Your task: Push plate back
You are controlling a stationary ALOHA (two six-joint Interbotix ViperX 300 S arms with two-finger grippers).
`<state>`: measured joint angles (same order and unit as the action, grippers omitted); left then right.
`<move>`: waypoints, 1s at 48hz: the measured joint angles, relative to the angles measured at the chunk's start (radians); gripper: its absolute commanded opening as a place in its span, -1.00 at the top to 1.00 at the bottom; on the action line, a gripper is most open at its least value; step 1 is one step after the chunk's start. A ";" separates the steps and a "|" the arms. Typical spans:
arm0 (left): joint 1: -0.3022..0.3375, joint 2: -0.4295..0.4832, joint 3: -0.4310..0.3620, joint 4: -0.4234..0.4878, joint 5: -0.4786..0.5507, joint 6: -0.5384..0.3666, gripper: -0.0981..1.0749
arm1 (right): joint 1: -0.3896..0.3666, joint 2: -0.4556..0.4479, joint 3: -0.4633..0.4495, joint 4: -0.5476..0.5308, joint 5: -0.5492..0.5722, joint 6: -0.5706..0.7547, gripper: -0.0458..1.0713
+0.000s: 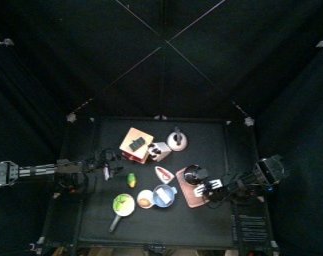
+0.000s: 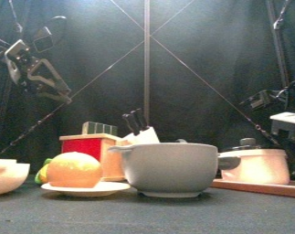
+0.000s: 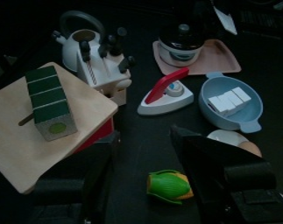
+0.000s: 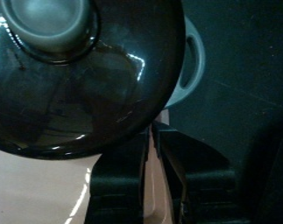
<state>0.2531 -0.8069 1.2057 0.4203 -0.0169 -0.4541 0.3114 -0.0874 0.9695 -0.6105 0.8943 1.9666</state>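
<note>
The salmon-pink plate [image 1: 197, 199] lies at the table's front right with a black lidded pot [image 1: 193, 178] standing on it. It shows in the left wrist view as the plate [image 3: 221, 58] under the pot [image 3: 179, 39], and low at the right in the front view as the plate [image 2: 253, 188]. My right gripper [image 1: 212, 186] is at the plate's right edge. In the right wrist view that gripper [image 4: 157, 147] has its jaws close together with a strip of the plate [image 4: 32, 188] between them, and the pot lid [image 4: 74, 79] looms above. My left gripper [image 3: 146, 142] hangs open and holds nothing.
A blue bowl [image 3: 231, 101], a red-and-white tool [image 3: 167, 87], a kettle [image 3: 79, 35], a knife block [image 3: 109, 61] and a wooden board [image 3: 44, 122] with a green box crowd the middle. A yellow-green toy corn cob lies near my left gripper. The blue bowl [image 2: 172, 169] stands at the front.
</note>
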 measured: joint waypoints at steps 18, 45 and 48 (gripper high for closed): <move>0.000 0.000 0.000 -0.002 0.000 0.002 -0.65 | -0.126 -0.035 0.061 -0.066 -0.035 -0.002 -0.06; -0.002 0.000 0.000 0.000 0.002 0.002 -0.65 | -0.333 -0.094 0.115 -0.238 -0.178 -0.002 -0.06; 0.000 -0.002 0.000 0.000 0.000 0.003 -0.65 | -0.348 -0.095 0.120 -0.249 -0.190 -0.002 -0.06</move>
<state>0.2531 -0.8084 1.2057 0.4203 -0.0169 -0.4510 -0.0368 -0.1825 1.0891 -0.8590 0.7041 1.9650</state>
